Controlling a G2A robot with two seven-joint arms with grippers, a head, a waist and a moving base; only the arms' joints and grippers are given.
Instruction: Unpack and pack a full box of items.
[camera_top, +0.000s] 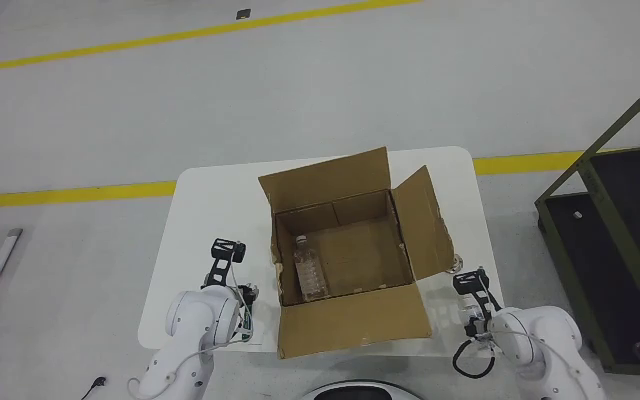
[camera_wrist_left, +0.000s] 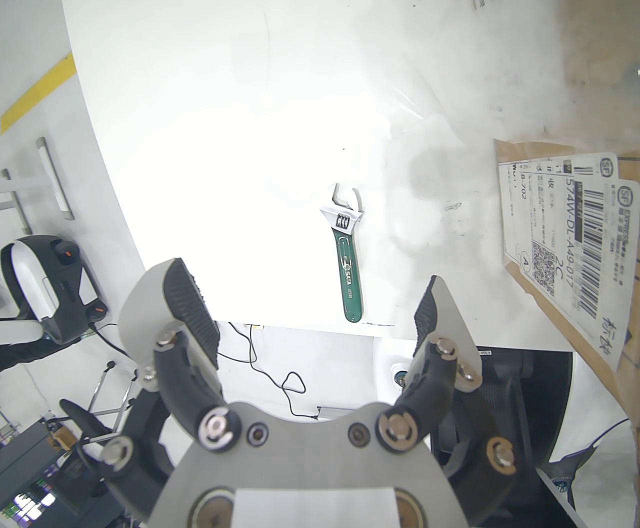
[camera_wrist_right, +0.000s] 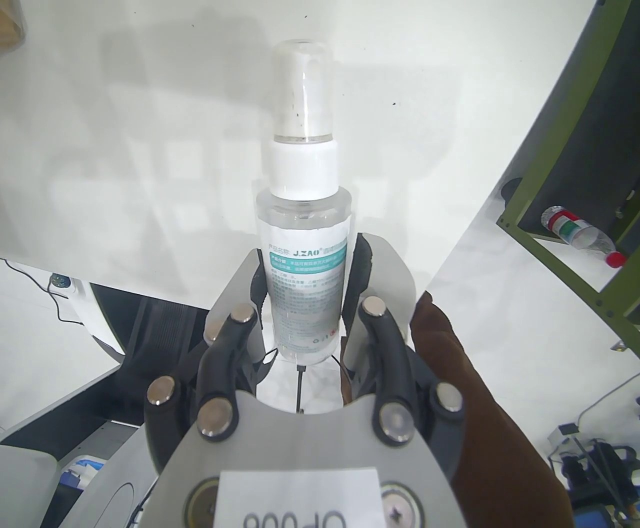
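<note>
Here we go: the open brown cardboard box (camera_top: 345, 250) sits mid-table on the white rounded table (camera_top: 215, 200), with flaps folded out at twelve, three and six o'clock. Inside it, a clear plastic bottle (camera_top: 312, 268) lies flat along the nine o'clock wall, its cap toward twelve. The rest of the box floor shows bare cardboard.

My left gripper (camera_wrist_left: 305, 277) hangs over the table at the box's nine o'clock side. Its fingers (camera_wrist_left: 187, 305) are spread wide with nothing between the ribbed black pads. Just past them, flat on the tabletop, lies a green-handled adjustable wrench with a silver head (camera_wrist_left: 346, 260). The handle end is close to the table's edge and the head points inward over the table. It is well apart from my pads, and nothing touches it. Near it is the box's outer wall, which carries a white shipping label (camera_wrist_left: 565, 235).

Over on the other side, my right gripper (camera_wrist_right: 307, 265) is at about four o'clock from the box, by the folded-out three o'clock flap. It is around, but not yet closed on, a clear spray bottle with a white collar and a transparent cap (camera_wrist_right: 302, 220). The fingers are part open around the labelled body on both sides. The cap end sticks out beyond my fingertips over the white tabletop, and the bottle runs straight along the gripper's line.
</note>
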